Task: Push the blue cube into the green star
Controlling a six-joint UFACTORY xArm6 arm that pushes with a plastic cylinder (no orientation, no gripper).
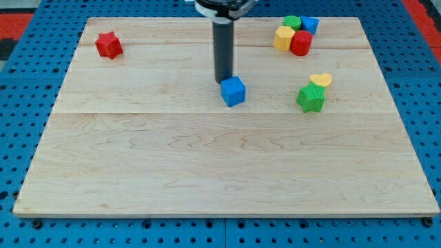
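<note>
The blue cube (233,91) sits a little above the middle of the table (207,179), slightly right of the frame's centre line, with one corner turned toward the view's bottom. My tip (223,81) comes down just at the cube's upper left edge, touching it or very nearly so; the dark rod rises straight from there to the view's top, where it meets the arm's pale mount. This tool is a plain rod with nothing to open or close, and it grips nothing; it only rests against the side of the cube. The green star (311,98) lies to the right of the blue cube, well apart from it and at about the same height in the frame. A yellow heart-shaped block (320,80) rests just above the star, touching or almost touching its upper edge. In the upper right of the frame four blocks huddle together: a green block (292,22), a second blue block (310,25), a yellow block (282,38) and a red cylinder (301,43), all pressed close to one another. A red star (109,45) stands alone in the upper left of the frame, far from everything else.
</note>
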